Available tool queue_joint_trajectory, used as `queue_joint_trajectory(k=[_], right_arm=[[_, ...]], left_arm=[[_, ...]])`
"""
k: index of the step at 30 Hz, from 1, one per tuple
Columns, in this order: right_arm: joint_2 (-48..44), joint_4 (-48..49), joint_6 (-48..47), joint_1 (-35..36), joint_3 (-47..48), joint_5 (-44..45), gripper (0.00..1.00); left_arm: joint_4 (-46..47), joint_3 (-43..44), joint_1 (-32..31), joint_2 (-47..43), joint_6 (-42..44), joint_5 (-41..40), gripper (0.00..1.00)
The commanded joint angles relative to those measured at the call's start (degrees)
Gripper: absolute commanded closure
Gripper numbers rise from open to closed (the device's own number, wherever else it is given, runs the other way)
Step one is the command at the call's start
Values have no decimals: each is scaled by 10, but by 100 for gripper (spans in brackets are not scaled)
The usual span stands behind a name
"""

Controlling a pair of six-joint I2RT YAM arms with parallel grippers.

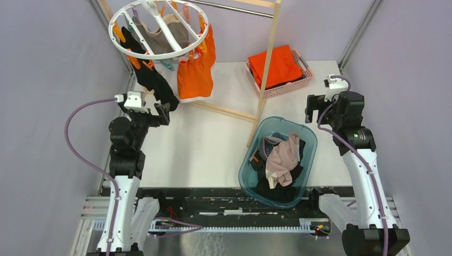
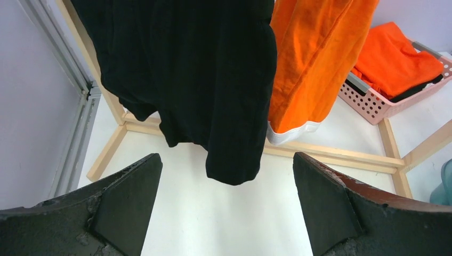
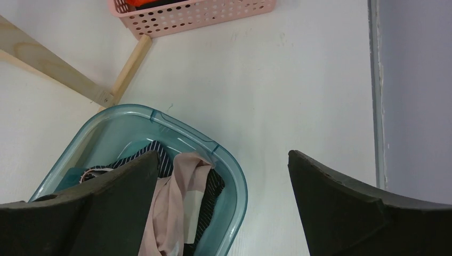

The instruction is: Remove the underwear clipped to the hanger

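The white ring hanger (image 1: 128,50) with orange pegs hangs at the back left. Clipped to it are black underwear (image 1: 152,80), beige-grey underwear (image 1: 160,33) and orange underwear with white trim (image 1: 194,74). My left gripper (image 1: 151,112) is open just in front of the black garment's lower end. In the left wrist view the black underwear (image 2: 202,80) hangs above and ahead of the gap between my fingers (image 2: 133,197), apart from them, with the orange one (image 2: 312,64) beside it. My right gripper (image 1: 319,106) stands open over the table at the right, holding nothing.
A wooden-post frame (image 1: 266,69) with a metal bar carries the hanger; its base rails (image 2: 330,154) lie on the table. A pink basket (image 1: 304,80) holds folded orange cloth (image 1: 274,66). A teal tub (image 1: 308,140) of mixed clothes sits at the front right.
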Motion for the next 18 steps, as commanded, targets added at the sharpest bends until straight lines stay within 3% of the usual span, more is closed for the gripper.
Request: queue_joint_trajectory(k=[1,12,18], right_arm=[[-17,20,-8,-5,17,-33,0],[-20,-2,-48,-13,27,-47,0],[17,-138,-248,-14,25,-28,0]], left_arm=[[22,-2,-4,-11,15,-8,0],[15,-3,-6,-14,27,-1,0],[9,-6,-8,-11,52,51,0]])
